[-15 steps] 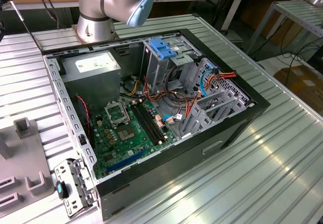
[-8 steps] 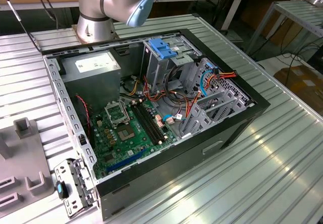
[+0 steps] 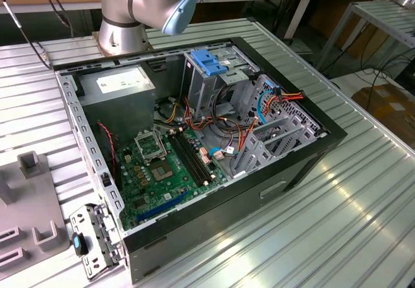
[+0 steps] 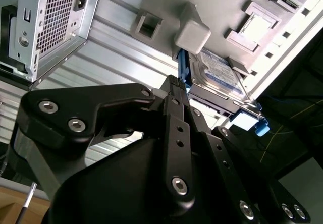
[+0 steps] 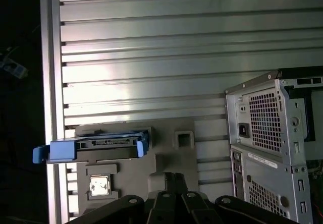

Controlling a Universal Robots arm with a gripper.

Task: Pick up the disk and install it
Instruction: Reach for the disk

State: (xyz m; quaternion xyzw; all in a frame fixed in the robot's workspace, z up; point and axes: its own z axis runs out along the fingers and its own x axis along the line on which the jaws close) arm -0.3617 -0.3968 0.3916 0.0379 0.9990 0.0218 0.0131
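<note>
on the grey fixture (image 5: pixel 166 151), the disk (image 5: pixel 96 148) sits near the end effector (image 5: pixel 174 177).

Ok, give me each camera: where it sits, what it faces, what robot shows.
Exterior view: free-standing, looking down into the computer case; the arm rises beyond it.
First wrist view: on the arm, facing the disk in its grey fixture; gripper in foreground.
Second wrist view: on the arm, behind the gripper, facing the disk.
Shared: both wrist views show disk, fixture, case.
</note>
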